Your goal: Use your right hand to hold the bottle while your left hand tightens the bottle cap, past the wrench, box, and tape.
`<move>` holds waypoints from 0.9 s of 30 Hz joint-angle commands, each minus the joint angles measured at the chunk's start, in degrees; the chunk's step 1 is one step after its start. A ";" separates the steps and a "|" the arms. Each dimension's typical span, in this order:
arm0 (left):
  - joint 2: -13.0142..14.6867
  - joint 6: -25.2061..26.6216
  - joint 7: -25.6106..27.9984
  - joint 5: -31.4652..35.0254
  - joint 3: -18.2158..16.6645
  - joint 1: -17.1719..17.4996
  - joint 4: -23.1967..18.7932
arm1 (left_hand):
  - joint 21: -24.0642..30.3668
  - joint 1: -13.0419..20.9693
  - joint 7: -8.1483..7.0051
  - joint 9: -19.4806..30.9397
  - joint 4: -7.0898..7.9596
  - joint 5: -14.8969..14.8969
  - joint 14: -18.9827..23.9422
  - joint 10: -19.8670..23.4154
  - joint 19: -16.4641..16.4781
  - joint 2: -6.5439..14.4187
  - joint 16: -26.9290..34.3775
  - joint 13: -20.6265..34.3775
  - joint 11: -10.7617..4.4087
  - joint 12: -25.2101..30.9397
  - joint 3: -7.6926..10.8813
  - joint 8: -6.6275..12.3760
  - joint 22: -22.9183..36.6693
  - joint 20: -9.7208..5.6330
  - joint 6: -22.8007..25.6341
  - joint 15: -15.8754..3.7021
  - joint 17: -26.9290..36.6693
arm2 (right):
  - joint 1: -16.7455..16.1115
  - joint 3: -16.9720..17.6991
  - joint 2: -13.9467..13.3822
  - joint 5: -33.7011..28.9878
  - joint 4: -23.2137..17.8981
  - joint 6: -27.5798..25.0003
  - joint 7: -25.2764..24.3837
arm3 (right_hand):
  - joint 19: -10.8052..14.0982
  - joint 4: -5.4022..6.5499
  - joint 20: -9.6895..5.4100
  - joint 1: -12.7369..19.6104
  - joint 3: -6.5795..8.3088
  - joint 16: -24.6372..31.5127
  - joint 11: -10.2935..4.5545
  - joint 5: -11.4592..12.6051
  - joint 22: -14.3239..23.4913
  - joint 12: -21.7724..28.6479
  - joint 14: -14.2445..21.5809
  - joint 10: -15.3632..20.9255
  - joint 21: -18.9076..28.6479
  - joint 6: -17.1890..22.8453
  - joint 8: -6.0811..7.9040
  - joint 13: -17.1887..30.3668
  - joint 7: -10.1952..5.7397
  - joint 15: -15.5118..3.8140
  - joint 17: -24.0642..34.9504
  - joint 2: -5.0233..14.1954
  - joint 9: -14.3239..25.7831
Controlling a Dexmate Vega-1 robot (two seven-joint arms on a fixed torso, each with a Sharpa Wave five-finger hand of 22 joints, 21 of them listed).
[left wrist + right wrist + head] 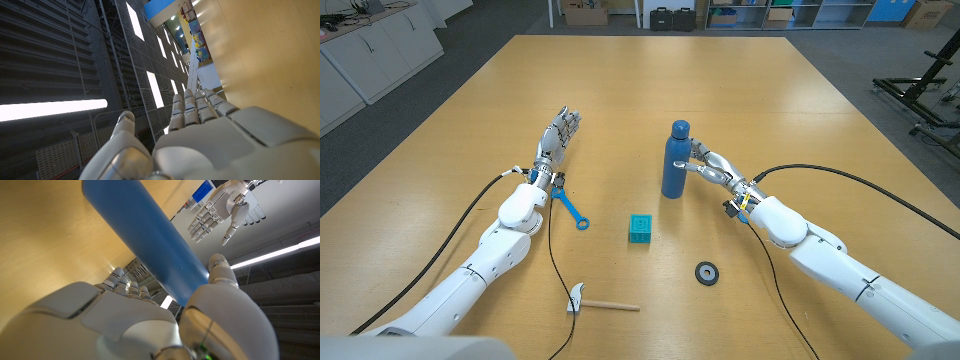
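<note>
Bottle blue, no readable label, right robot hand open beside it, left robot hand released

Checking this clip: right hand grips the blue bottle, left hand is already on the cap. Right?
Not quite. The right hand is at the blue bottle but does not grip it yet, and the left hand is open and well apart from the cap, as the head view shows.

Small hammer near front edge, wooden table
</note>
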 commanded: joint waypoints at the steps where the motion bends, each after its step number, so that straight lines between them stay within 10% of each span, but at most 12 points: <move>1: 0.33 0.57 0.76 0.50 -0.12 0.62 -0.98 | 0.08 0.29 0.03 0.13 -0.41 -0.01 0.56 0.27 0.65 0.50 0.27 0.15 0.02 0.16 0.10 0.44 0.15 -2.25 0.60 -0.03 0.19 | 2.08 -1.91 1.21 0.48 3.21 1.05 1.61 | -0.75 -0.13 -0.07 -0.04 -0.31 0.51 -0.30 0.36 0.33 0.32 -4.34 -2.15 -0.14 -6.25 0.44 0.19 2.47 -0.36 -0.02 0.08 0.20; 27: -0.18 0.85 1.05 0.45 0.24 0.99 -0.68 | -0.02 0.19 -0.06 0.15 -0.48 -0.04 1.26 0.69 0.72 0.58 0.33 0.00 0.17 0.14 0.12 0.46 0.15 -2.25 1.18 0.08 0.19 | 3.94 -4.76 3.12 0.04 7.27 1.97 2.46 | 0.87 -0.07 -0.25 0.73 -0.77 1.01 -0.70 1.23 0.33 0.86 -3.00 -0.82 -0.21 -4.97 0.93 0.18 2.26 -0.67 -0.24 0.28 0.20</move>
